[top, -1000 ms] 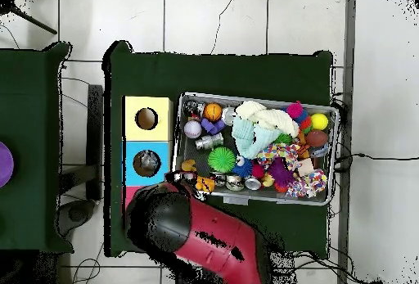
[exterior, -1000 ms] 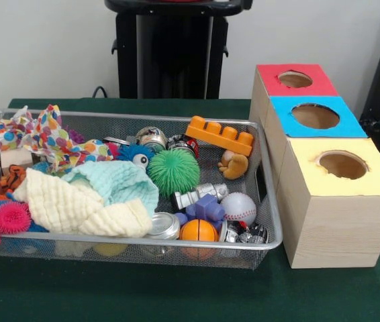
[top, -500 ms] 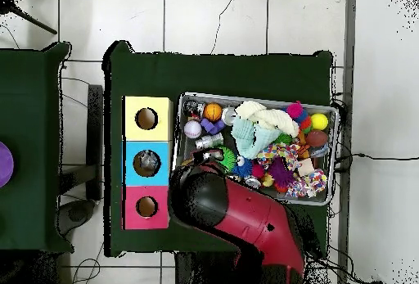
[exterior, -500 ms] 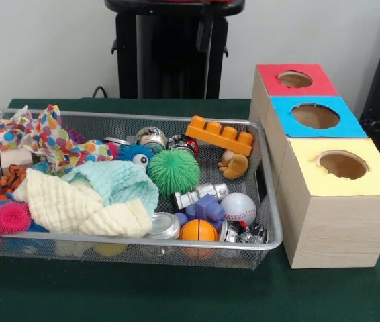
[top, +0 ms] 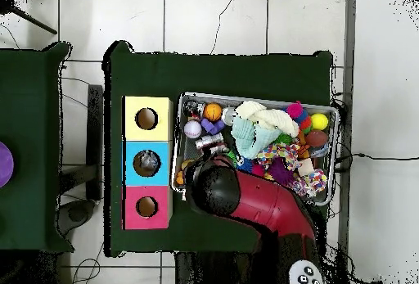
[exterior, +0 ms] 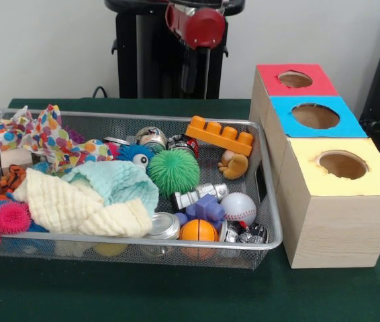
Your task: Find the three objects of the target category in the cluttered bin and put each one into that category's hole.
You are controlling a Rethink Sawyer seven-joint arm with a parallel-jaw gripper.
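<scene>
The silver wire-mesh bin (exterior: 270,221) sits on the green table, full of toys and cloths; it also shows in the overhead view (top: 175,146). No crushed clear bottle shows in the bin; any there are hidden under the clutter. Something pale and crinkly shows inside the blue box's hole (top: 147,164). The red arm (exterior: 200,23) hangs above the bin's far side and in the overhead view (top: 245,199) covers the bin's lower left part. Its gripper is hidden under the arm.
Three wooden boxes with holes stand beside the bin: red (exterior: 294,79), blue (exterior: 315,116), yellow (exterior: 342,164). The bin holds a green spiky ball (exterior: 173,172), a white baseball (exterior: 239,208), an orange brick (exterior: 220,135), metal cans (exterior: 164,226) and cloths (exterior: 76,204).
The arm has swung from over the red box across to the bin's edge. Its red end now shows at the top of the front view. The bin's contents have not moved.
</scene>
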